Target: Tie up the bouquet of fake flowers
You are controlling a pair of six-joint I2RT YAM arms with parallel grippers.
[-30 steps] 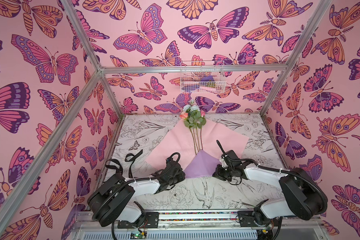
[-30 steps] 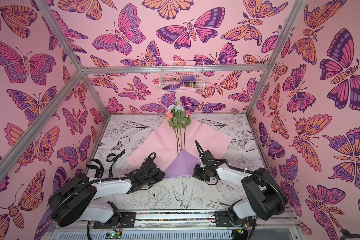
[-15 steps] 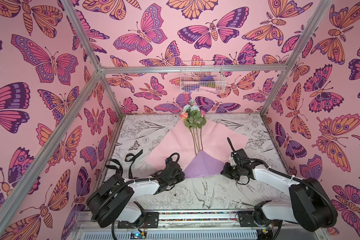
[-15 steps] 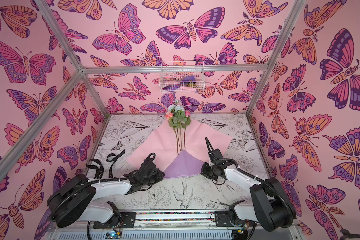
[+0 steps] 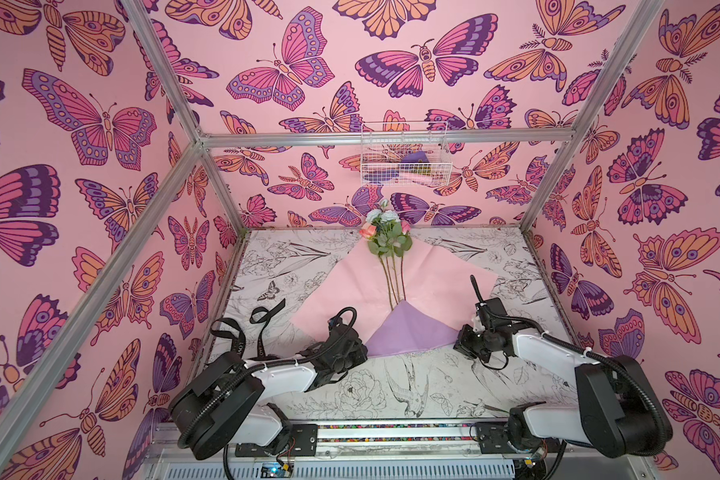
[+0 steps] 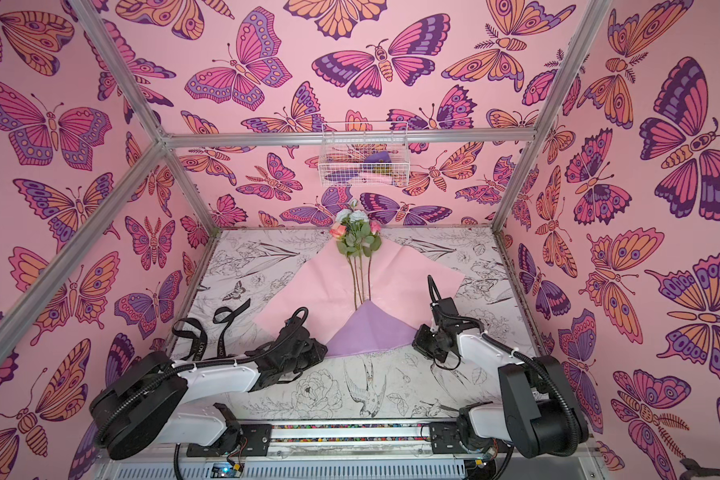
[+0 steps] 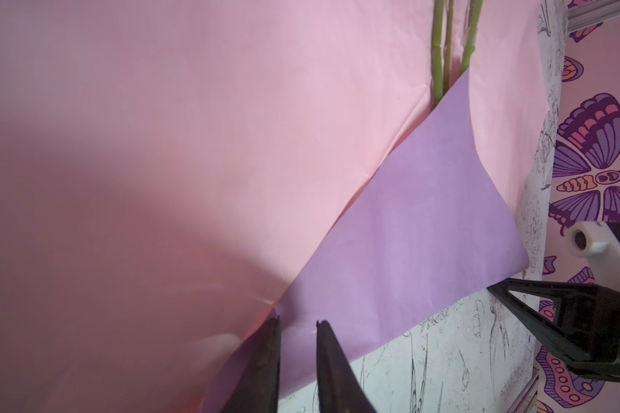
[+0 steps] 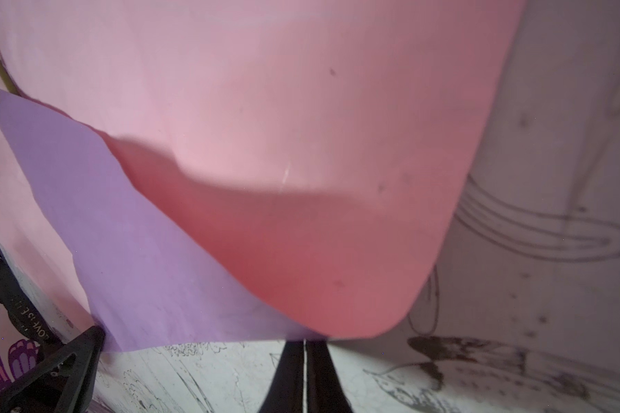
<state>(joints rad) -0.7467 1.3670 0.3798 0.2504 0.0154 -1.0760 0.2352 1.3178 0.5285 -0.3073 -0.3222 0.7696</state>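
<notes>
The bouquet of fake flowers [image 5: 385, 232] [image 6: 356, 230] lies at the back centre, its green stems [image 7: 444, 43] running down a pink wrapping paper [image 5: 350, 286]. The paper's near corner is folded over the stem ends as a lilac triangle [image 5: 410, 332] [image 7: 426, 214]. My left gripper [image 5: 360, 353] [image 7: 298, 321] sits at the fold's left corner, jaws a little apart with lilac paper showing between them. My right gripper [image 5: 458, 338] [image 8: 305, 341] is at the fold's right corner, shut on the paper's edge, which curls up over its tips.
A long black ribbon [image 5: 262, 328] [image 6: 221, 328] with pale lettering lies looped on the table's left side, beside my left arm. A white wire basket [image 5: 404, 153] hangs on the back wall. Butterfly-print walls close in both sides.
My right gripper has moved to the right along the fold's lower edge to its right corner, and its jaws have closed. The left arm has stayed put.
</notes>
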